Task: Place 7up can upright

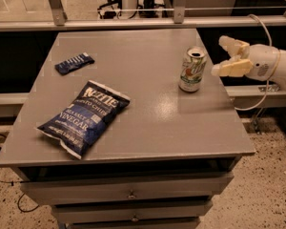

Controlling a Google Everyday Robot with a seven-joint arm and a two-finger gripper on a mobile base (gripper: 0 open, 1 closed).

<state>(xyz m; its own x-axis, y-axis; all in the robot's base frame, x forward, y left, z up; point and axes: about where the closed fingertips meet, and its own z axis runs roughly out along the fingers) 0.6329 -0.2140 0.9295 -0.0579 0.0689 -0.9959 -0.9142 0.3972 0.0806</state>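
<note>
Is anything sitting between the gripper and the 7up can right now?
Nothing visible. The gripper is open beside the upright 7up can, apart from it with only air between. The chip bag lies far across the table.

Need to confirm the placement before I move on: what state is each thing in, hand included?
7up can: upright on the table, clear of the hand.
hand: open, empty, just right of the 7up can.
chip bag: lying flat, label up, front left.
small blue packet: lying flat, back left.
drawers: shut.
</note>
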